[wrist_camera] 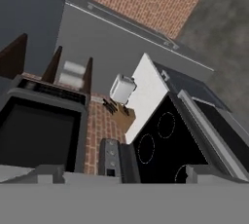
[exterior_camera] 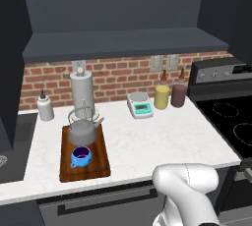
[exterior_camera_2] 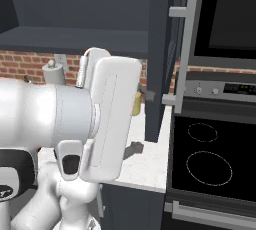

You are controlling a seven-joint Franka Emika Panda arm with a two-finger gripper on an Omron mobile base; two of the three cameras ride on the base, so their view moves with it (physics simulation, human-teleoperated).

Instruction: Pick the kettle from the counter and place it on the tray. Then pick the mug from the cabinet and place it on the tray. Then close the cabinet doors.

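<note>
Kettle (exterior_camera: pixel 83 127) & mug (exterior_camera: pixel 80 156) both sit on tray (exterior_camera: pixel 84 156) on counter (exterior_camera: pixel 162 139), so only cabinet doors (exterior_camera_2: pixel 162 59) remain, hence gripper (wrist_camera: pixel 124 172) w/ fingers spread wide, holding nothing, by the open right door's bar handle (exterior_camera_2: pixel 184 54).

My arm (exterior_camera_2: pixel 75 124) is mostly glossy white shell, chunky rounded segments with soft edges. From the right base camera there's a flat slab-like white cover with a long shallow recess down its face, and a dark oval inset on a small lug below it. A black band wraps the joint at the lower left, with what might be pale lettering on it, too blurry to read. A thin grey cable loops over the top.
</note>
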